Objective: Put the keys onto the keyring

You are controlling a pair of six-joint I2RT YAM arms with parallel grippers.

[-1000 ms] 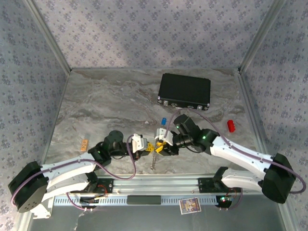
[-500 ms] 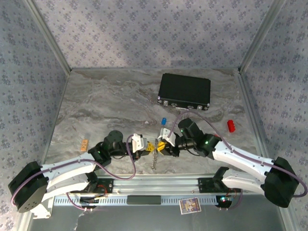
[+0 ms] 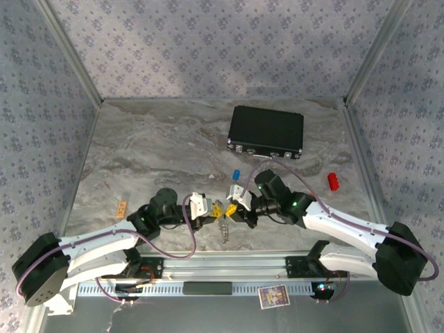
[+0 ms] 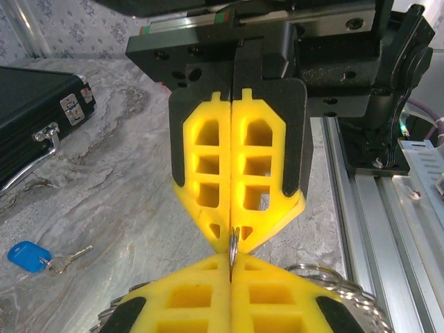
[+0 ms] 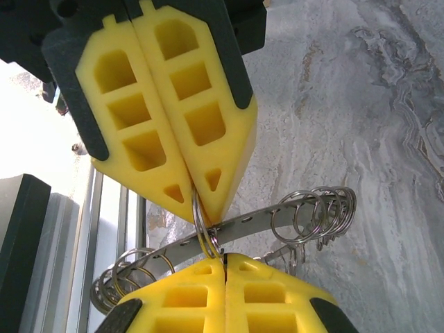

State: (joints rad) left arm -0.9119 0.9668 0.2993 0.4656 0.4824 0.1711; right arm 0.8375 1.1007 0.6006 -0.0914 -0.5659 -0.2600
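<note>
While both pinch the keyring [image 5: 258,216], left claw [image 4: 231,269] meets right claw [image 5: 224,266] tip-to-tip, blue key [image 4: 29,254] aside

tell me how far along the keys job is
Done: the keyring is picked up. In hand: left pincer and right pincer are both shut on it, tip to tip. Left: the blue key lies loose on the table, apart from the ring, not yet threaded.
</note>
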